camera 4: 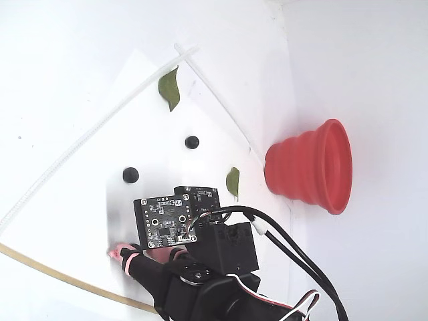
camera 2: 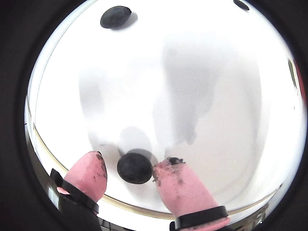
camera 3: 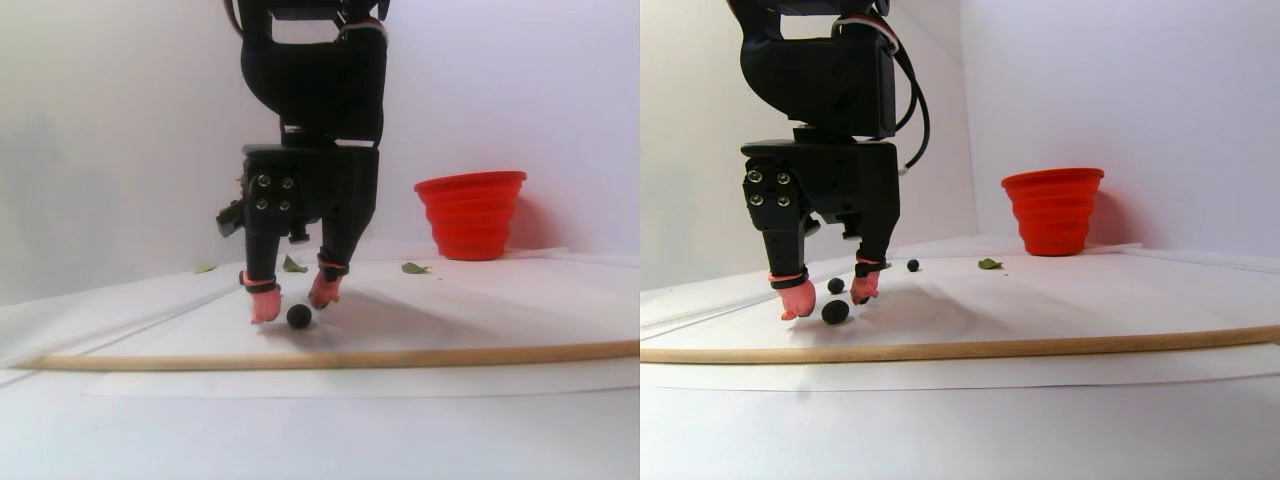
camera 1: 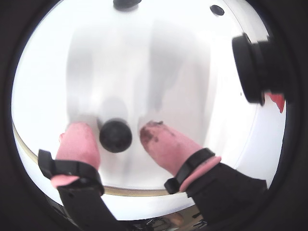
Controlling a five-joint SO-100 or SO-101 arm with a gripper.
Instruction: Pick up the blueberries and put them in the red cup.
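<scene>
Jaws [camera 1: 119, 129]: parted, nothing gripped. 1 blueberry [camera 1: 115, 135] on the surface, centred between both pink fingertips [camera 1: 79, 139], gaps either side.

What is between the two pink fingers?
One blueberry sits on the white table between the end effector's pink fingers, shown in both wrist views.
</scene>
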